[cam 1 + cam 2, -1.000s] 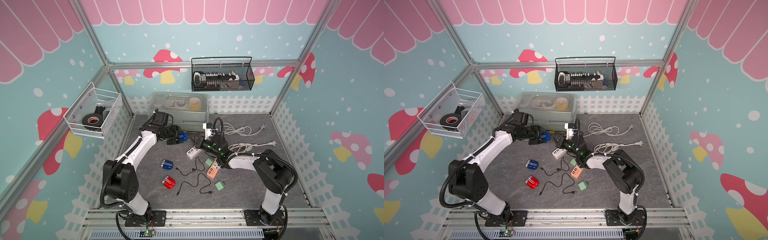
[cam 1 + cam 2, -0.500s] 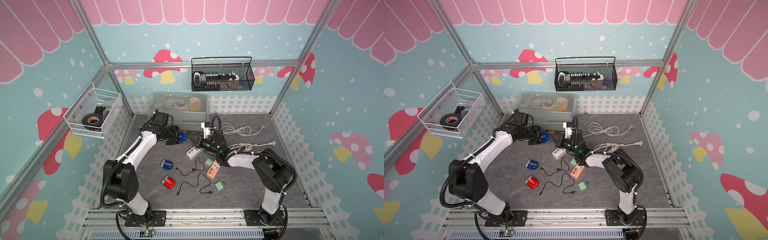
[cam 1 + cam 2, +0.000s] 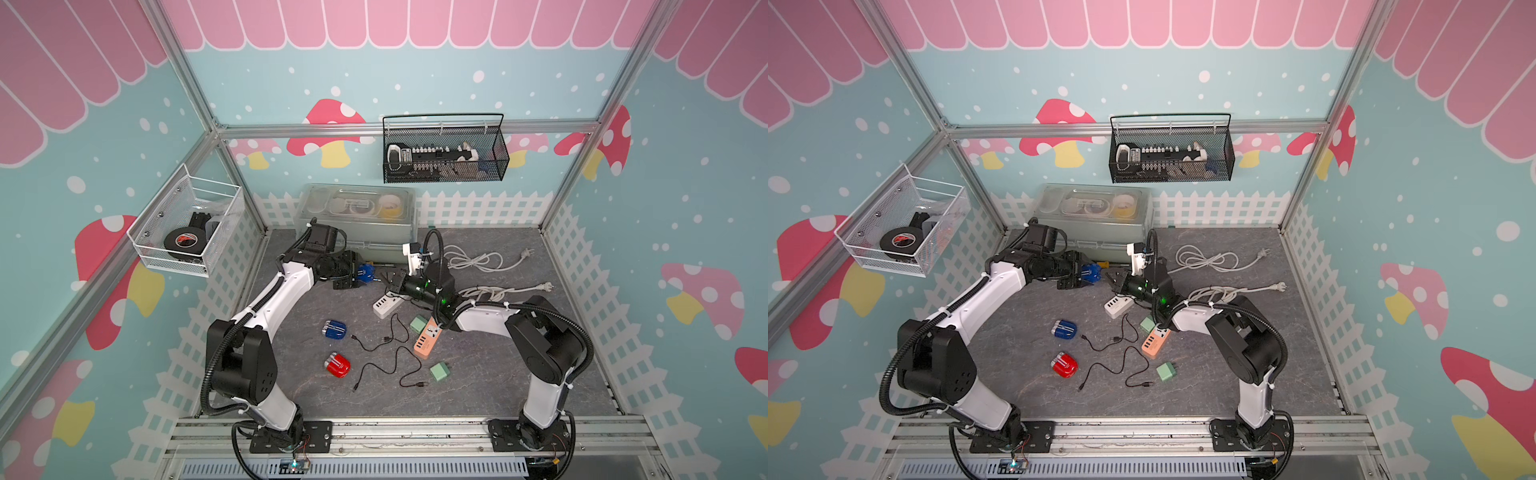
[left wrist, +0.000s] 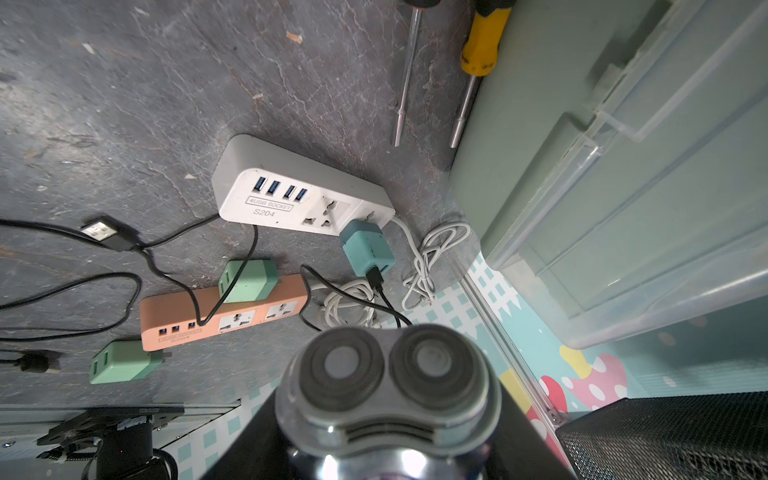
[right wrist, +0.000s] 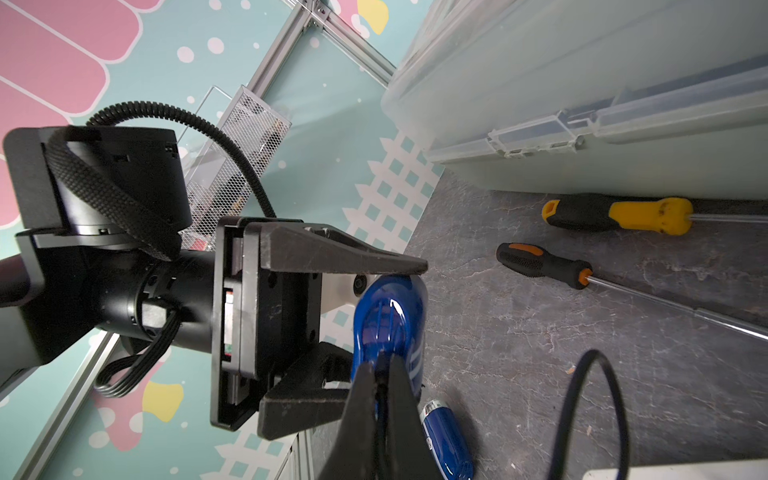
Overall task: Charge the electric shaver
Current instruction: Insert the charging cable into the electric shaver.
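A blue electric shaver (image 3: 366,273) (image 3: 1091,272) hangs well above the table at the back left, with my left gripper (image 3: 356,275) shut on its body. Its two round heads (image 4: 386,374) fill the left wrist view. My right gripper (image 3: 392,279) (image 5: 380,368) is shut on the plug end of a thin black charging cable (image 5: 590,415), its tips against the shaver's blue base (image 5: 388,316). The cable (image 4: 386,299) runs from a teal adapter (image 4: 368,251) plugged into the white power strip (image 3: 384,305) (image 4: 299,195). The plug itself is hidden between the fingers.
The plastic bin (image 3: 357,220) stands close behind both grippers, with two screwdrivers (image 5: 615,214) (image 5: 544,264) at its foot. On the table lie another blue shaver (image 3: 334,329), a red shaver (image 3: 337,365), an orange power strip (image 3: 427,338), green adapters (image 3: 439,372), loose black cables (image 3: 390,365) and white cords (image 3: 478,262).
My right gripper has moved left, closing in on the base of the blue shaver. The left arm and the shaver have stayed in place.
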